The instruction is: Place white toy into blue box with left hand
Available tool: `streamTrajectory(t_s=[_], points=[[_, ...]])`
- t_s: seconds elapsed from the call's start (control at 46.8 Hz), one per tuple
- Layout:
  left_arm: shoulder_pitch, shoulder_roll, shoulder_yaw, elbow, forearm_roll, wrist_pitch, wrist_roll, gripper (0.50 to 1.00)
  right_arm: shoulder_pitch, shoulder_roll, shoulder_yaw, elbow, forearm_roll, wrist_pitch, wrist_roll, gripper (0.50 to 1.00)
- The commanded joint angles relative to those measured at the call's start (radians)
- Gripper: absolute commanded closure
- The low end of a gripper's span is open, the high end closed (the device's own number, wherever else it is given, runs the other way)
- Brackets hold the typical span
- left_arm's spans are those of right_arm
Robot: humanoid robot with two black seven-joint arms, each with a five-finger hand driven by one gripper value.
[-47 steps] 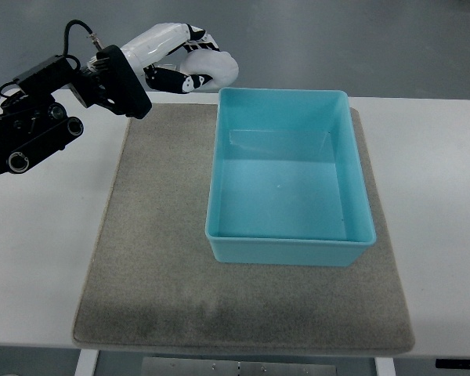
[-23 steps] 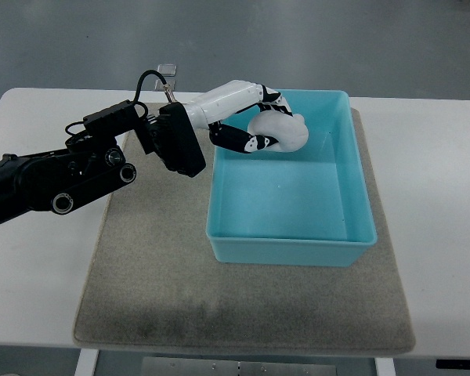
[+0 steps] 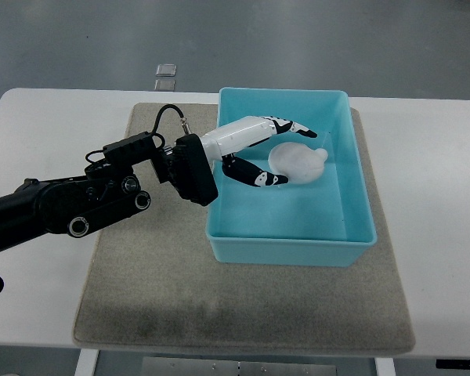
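1. The left hand (image 3: pixel 270 153) reached from the picture's left over the near-left wall of the box (image 3: pixel 359 205), its white-and-black fingers (image 3: pixel 298 128) spread around the toy (image 3: pixel 298 163) rather than clamped on it.

2. Half a second before, the same hand had been curled round the toy higher up, near the box's far wall; a second before, it had carried the toy outside the box, beyond the far-left corner.

3. The toy now lay low inside the box, seemingly on the floor toward the far half, with the upper fingers above it and the thumb just beside its left edge. Whether any finger was touching it could not be told for certain.

4. The opened grip suggested that the release had just happened or was under way, so the placing looked all but complete.

5. What appeared to remain was lifting the hand clear without dragging the toy along.

6. The box sat on a grey mat (image 3: pixel 149 266) on the white table (image 3: pixel 439 235); the right arm was out of view.
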Motion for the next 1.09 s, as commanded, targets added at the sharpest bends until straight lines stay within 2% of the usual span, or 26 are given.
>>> streamTrajectory(t_s=[0.0,0.043,0.299,0.513,0.599,0.834,0.941,1.07], points=[[0.003,0.001,-0.001,0.0,-0.002,0.0,0.002,0.525,0.0,0.0,0.0,0.0,0.0,0.0,0.0,0.564],[0.003,0.001,-0.001,0.0,-0.002,0.0,0.002,0.508,0.0,0.0,0.001,0.0,0.0,0.0,0.0,0.564],[0.0,0.008,-0.028,0.001,-0.044,0.028,-0.002,0.508,0.0,0.0,0.0,0.0,-0.001,0.0,0.0,0.564],[-0.005,0.036,-0.11,0.001,-0.405,0.133,-0.006,0.514,0.0,0.0,0.0,0.0,0.0,0.0,0.0,0.564],[-0.008,0.039,-0.145,0.003,-0.53,0.154,-0.006,0.512,0.0,0.0,0.0,0.0,0.0,0.0,0.0,0.564],[-0.011,0.058,-0.209,0.082,-0.785,0.157,0.014,0.508,0.0,0.0,0.0,0.0,0.0,0.0,0.0,0.564],[-0.01,0.064,-0.26,0.127,-0.871,0.152,0.052,0.508,0.0,0.0,0.0,0.0,0.0,0.0,0.0,0.564],[0.001,0.064,-0.352,0.165,-1.182,0.126,0.064,0.508,0.0,0.0,0.0,0.0,-0.002,0.0,0.0,0.564]])
